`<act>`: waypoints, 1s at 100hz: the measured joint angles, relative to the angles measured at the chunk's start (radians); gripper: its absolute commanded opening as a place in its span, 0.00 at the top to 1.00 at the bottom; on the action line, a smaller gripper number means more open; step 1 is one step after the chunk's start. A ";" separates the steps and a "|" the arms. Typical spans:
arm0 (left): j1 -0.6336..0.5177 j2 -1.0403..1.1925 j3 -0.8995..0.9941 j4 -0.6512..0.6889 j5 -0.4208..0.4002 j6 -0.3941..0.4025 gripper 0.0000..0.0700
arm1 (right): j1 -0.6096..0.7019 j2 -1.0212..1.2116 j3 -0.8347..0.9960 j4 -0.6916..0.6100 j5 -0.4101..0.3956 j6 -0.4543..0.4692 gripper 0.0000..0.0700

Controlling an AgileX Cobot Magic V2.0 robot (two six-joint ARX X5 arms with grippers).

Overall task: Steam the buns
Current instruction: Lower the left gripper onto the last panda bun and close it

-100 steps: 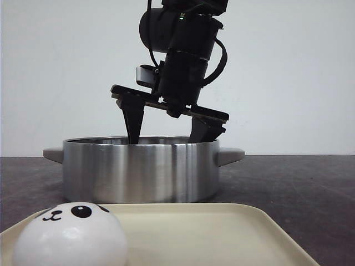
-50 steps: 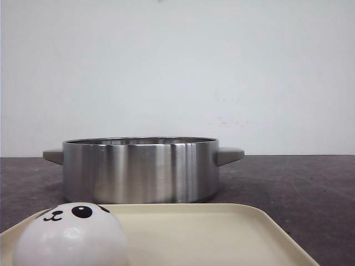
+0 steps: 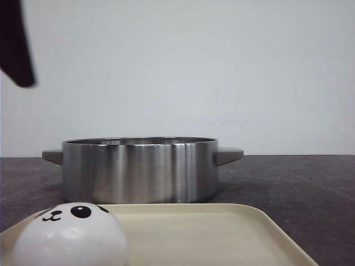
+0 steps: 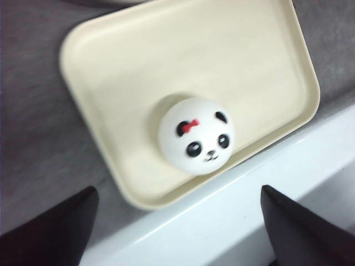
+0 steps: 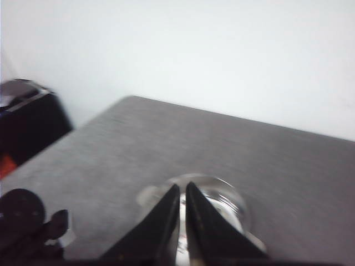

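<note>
Left end effector [image 4: 177,233] spread wide above the last bun [image 4: 196,136]; right end effector [image 5: 183,216] closed, empty.
The bun sits near the tray [image 4: 138,61] edge: an off-centre grasp on its smooth dome could squeeze it out before reaching the pot [image 3: 138,169].

No readable text, label or number anywhere — only painted panda faces.

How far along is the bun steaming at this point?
One bun is on the cream tray, so at least that one is left to move. The pot interior is hidden, so none can be confirmed inside. The left hand is open above the tray bun, apparently lining up a pick. The right hand is shut and empty, high above the pot.
</note>
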 measured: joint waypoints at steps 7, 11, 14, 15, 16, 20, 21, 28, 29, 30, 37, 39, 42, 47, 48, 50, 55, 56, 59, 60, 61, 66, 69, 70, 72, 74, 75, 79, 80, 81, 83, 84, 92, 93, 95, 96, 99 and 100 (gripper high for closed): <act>-0.026 0.049 0.000 0.045 0.000 -0.012 0.21 | 0.000 -0.006 0.000 -0.037 0.023 0.013 0.98; -0.040 0.077 0.000 0.069 0.000 -0.022 0.21 | 0.000 -0.006 0.000 -0.052 0.024 0.017 0.98; -0.051 0.097 0.000 0.085 0.000 -0.031 0.21 | 0.000 -0.006 0.000 -0.060 0.024 0.021 0.98; -0.055 0.104 0.000 0.090 0.000 -0.035 0.21 | 0.000 -0.005 0.000 -0.063 0.025 0.022 0.98; -0.058 0.110 0.000 0.095 0.000 -0.038 0.21 | 0.000 -0.005 0.000 -0.065 0.024 0.024 0.98; -0.072 0.136 0.000 0.114 0.000 -0.048 0.21 | 0.000 -0.003 0.000 -0.071 0.024 0.027 0.98; -0.076 0.142 0.000 0.119 0.000 -0.049 0.21 | 0.000 -0.002 0.000 -0.071 0.024 0.029 0.98; -0.097 0.183 0.000 0.141 0.000 -0.060 0.21 | 0.000 0.001 0.000 -0.074 0.024 0.034 0.98; -0.100 0.189 0.000 0.143 0.001 -0.061 0.21 | 0.000 0.001 0.000 -0.075 0.024 0.034 0.98; -0.103 0.195 0.000 0.145 0.000 -0.064 0.21 | 0.000 0.002 0.000 -0.075 0.024 0.035 0.98; -0.126 0.234 0.000 0.151 0.000 -0.070 0.21 | 0.000 0.003 0.000 -0.075 0.024 0.036 0.98; -0.133 0.245 0.000 0.150 0.000 -0.071 0.21 | 0.000 0.003 0.000 -0.074 0.024 0.037 0.98; -0.142 0.262 0.000 0.151 0.000 -0.071 0.21 | 0.000 0.003 0.000 -0.074 0.024 0.038 0.98; -0.154 0.290 0.000 0.157 0.001 -0.072 0.21 | 0.000 0.003 0.000 -0.074 0.024 0.039 0.98; -0.156 0.295 0.000 0.159 0.001 -0.072 0.21 | 0.000 0.003 0.000 -0.074 0.025 0.039 0.98; -0.160 0.307 0.000 0.166 0.001 -0.073 0.21 | 0.000 0.003 0.000 -0.074 0.026 0.039 0.98; -0.167 0.334 0.000 0.184 0.000 -0.075 0.21 | 0.000 0.003 0.000 -0.074 0.031 0.039 0.98; -0.167 0.339 0.000 0.188 0.000 -0.076 0.21 | 0.000 0.003 0.000 -0.074 0.032 0.039 0.98; -0.169 0.355 0.000 0.201 0.000 -0.079 0.21 | 0.000 0.004 0.000 -0.074 0.034 0.039 0.98; -0.169 0.361 0.000 0.206 0.000 -0.080 0.21 | 0.000 0.005 0.000 -0.074 0.036 0.039 0.98; -0.170 0.366 0.000 0.209 0.000 -0.081 0.21 | 0.000 0.005 0.000 -0.074 0.039 0.039 0.98; -0.173 0.394 0.000 0.228 0.000 -0.085 0.21 | 0.000 0.006 0.000 -0.074 0.048 0.039 0.98; -0.175 0.409 0.000 0.233 0.000 -0.089 0.21 | 0.000 0.006 0.000 -0.074 0.050 0.039 0.98; -0.175 0.414 0.000 0.233 0.000 -0.089 0.21 | 0.000 0.006 0.000 -0.074 0.050 0.039 0.98; -0.175 0.423 0.000 0.233 0.000 -0.090 0.21 | 0.000 0.006 0.000 -0.074 0.050 0.039 0.98; -0.175 0.431 0.000 0.233 -0.001 -0.090 0.21 | 0.000 0.006 0.000 -0.074 0.050 0.039 0.98; -0.175 0.436 0.000 0.233 -0.002 -0.090 0.21 | 0.000 0.006 0.000 -0.074 0.050 0.039 0.98; -0.175 0.448 0.000 0.234 -0.015 -0.092 0.21 | 0.000 0.006 0.000 -0.074 0.050 0.039 0.98; -0.175 0.450 0.000 0.234 -0.018 -0.092 0.21 | 0.000 0.006 0.000 -0.074 0.050 0.039 0.98; -0.175 0.452 0.000 0.234 -0.020 -0.092 0.21 | 0.000 0.006 0.000 -0.074 0.050 0.039 0.98; -0.175 0.457 0.000 0.234 -0.021 -0.092 0.21 | 0.000 0.006 0.000 -0.074 0.050 0.039 0.98; -0.175 0.458 0.000 0.234 -0.021 -0.093 0.21 | 0.000 0.006 0.000 -0.074 0.050 0.039 0.98; -0.175 0.470 0.000 0.236 -0.023 -0.092 0.21 | 0.000 0.006 0.000 -0.076 0.050 0.039 0.98; -0.175 0.472 0.000 0.237 -0.023 -0.093 0.21 | 0.000 0.006 0.000 -0.077 0.050 0.039 0.98; -0.175 0.475 0.000 0.238 -0.023 -0.093 0.22 | 0.000 0.006 0.000 -0.080 0.050 0.039 0.98; -0.175 0.476 0.000 0.239 -0.023 -0.093 0.23 | 0.000 0.006 0.000 -0.082 0.050 0.039 0.98; -0.175 0.481 0.000 0.241 -0.024 -0.092 0.28 | 0.000 0.006 0.000 -0.088 0.050 0.039 0.98; -0.175 0.482 0.000 0.241 -0.024 -0.093 0.31 | 0.000 0.006 0.000 -0.090 0.050 0.039 0.98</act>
